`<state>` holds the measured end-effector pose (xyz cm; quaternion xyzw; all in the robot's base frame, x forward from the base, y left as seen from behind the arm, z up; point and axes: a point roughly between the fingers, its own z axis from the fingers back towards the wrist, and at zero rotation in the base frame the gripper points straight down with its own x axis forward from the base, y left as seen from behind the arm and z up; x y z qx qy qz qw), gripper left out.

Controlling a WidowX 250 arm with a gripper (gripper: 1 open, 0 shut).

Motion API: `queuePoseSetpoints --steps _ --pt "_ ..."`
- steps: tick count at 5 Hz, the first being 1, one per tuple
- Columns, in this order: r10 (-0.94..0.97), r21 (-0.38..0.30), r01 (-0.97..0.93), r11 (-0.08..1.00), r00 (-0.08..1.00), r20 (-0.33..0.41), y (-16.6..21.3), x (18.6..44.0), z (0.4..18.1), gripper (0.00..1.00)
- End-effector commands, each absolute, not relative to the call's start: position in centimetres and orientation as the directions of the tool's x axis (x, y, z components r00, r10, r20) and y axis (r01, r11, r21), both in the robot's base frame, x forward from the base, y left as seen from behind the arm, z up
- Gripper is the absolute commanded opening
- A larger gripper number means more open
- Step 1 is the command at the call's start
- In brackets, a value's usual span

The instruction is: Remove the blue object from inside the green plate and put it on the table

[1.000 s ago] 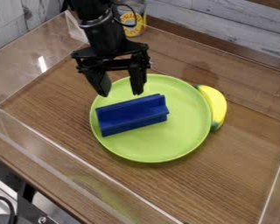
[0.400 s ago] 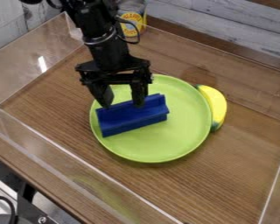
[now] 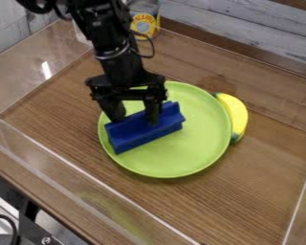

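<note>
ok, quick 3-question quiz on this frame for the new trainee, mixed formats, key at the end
1. True or false: the blue block lies inside the green plate.
2. Multiple choice: the yellow oval object is
a) under the blue block
b) beside the green plate, at its rim
c) in the middle of the green plate
3. Fill in the blank: the tool is at the blue block with its fingers ______ (open / shut).

Key: 1 true; 2 b; 3 open.
</note>
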<state>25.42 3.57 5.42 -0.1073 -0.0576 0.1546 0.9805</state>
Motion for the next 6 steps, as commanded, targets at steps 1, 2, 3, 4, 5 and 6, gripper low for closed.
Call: queuePoseSetpoints --steps 1,2,3,4,5,6 --pt "0.307 -0.225 -0.278 0.934 0.946 0.105 3.4 25.8 5.6 0.00" --pt "0.303 -0.220 -0.276 0.936 0.947 0.104 3.5 25.8 5.7 0.00" --pt "0.298 -0.203 -0.273 0.940 0.949 0.105 3.7 25.8 6.5 0.00" --pt "0.290 -0.194 -0.266 0.944 0.952 0.103 3.5 25.7 7.0 0.00" --pt "0.280 -0.185 -0.259 0.948 0.955 0.101 3.3 25.6 7.5 0.00" --pt "0.271 -0.179 -0.251 0.951 0.957 0.099 3.1 25.5 8.1 0.00"
